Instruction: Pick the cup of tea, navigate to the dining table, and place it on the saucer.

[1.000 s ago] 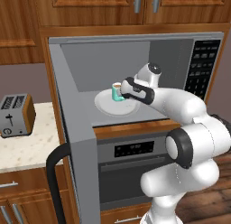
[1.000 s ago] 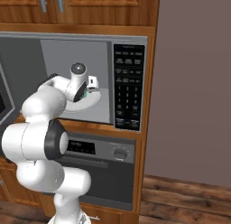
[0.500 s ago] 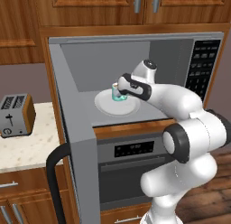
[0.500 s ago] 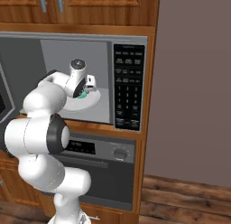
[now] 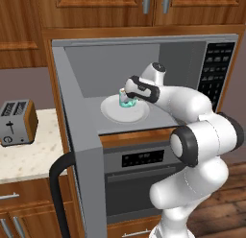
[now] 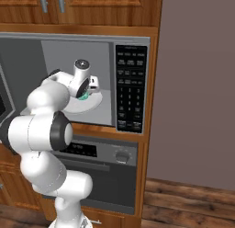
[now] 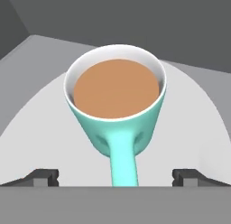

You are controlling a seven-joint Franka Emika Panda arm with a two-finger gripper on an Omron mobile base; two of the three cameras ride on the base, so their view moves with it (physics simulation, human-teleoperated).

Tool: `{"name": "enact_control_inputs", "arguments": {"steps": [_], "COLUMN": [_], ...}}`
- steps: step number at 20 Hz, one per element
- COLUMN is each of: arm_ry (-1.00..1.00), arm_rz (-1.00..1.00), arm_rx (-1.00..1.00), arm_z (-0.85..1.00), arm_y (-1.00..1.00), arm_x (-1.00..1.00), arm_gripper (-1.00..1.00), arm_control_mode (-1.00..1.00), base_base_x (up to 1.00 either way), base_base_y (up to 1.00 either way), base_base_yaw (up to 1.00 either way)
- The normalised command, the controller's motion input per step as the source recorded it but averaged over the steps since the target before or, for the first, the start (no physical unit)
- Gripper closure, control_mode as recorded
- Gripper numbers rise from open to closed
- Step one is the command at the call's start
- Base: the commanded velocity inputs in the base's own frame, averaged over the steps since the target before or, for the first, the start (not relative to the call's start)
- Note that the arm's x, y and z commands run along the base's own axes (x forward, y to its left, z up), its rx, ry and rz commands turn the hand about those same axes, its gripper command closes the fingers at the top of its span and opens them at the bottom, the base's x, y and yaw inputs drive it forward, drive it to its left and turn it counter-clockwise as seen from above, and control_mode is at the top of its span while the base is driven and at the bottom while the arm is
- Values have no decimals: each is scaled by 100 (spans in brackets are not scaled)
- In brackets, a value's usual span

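The cup of tea (image 5: pixel 126 100), a teal mug full of brown liquid, stands upright on a white round turntable plate (image 5: pixel 111 114) inside the open microwave. My gripper (image 5: pixel 125 94) reaches into the cavity from the right and is right at the cup. In the hand view the cup (image 7: pixel 115 105) is close, its handle pointing toward me between the two spread fingertips (image 7: pixel 43 176). The gripper (image 7: pixel 115 177) is open and grips nothing. A teal sliver of the cup (image 6: pixel 84 97) peeks out behind the hand in the right base view. The dining table and the saucer are out of view.
The microwave's door (image 5: pixel 81 150) hangs open to the left, its black handle (image 5: pixel 56 184) sticking out. The cavity walls and ceiling close in around the hand. A control panel (image 6: pixel 128 94) sits to the right, an oven (image 5: pixel 139 160) below, and a toaster (image 5: pixel 17 122) on the left counter.
The hand has edged a little further into the microwave toward the cup. The jaws stay open and the cup has not moved.
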Motion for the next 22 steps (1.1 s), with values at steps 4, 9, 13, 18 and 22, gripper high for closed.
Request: {"name": "enact_control_inputs", "arguments": {"steps": [4,9,13,18,22], "arm_ry": [0,0,0,0,0], "arm_rz": [0,0,0,0,0], "arm_rx": [0,0,0,0,0], "arm_z": [-12,-14,-3,0,0], "arm_y": [-3,0,0,0,0], "arm_x": [7,11,9,2,0], "arm_gripper": [-100,-100,-100,-100,100], "arm_control_mode": [-100,-100,-100,-100,-100], "base_base_x": [0,0,0,0,0], "base_base_y": [0,0,0,0,0], "base_base_yaw": [0,0,0,0,0]}}
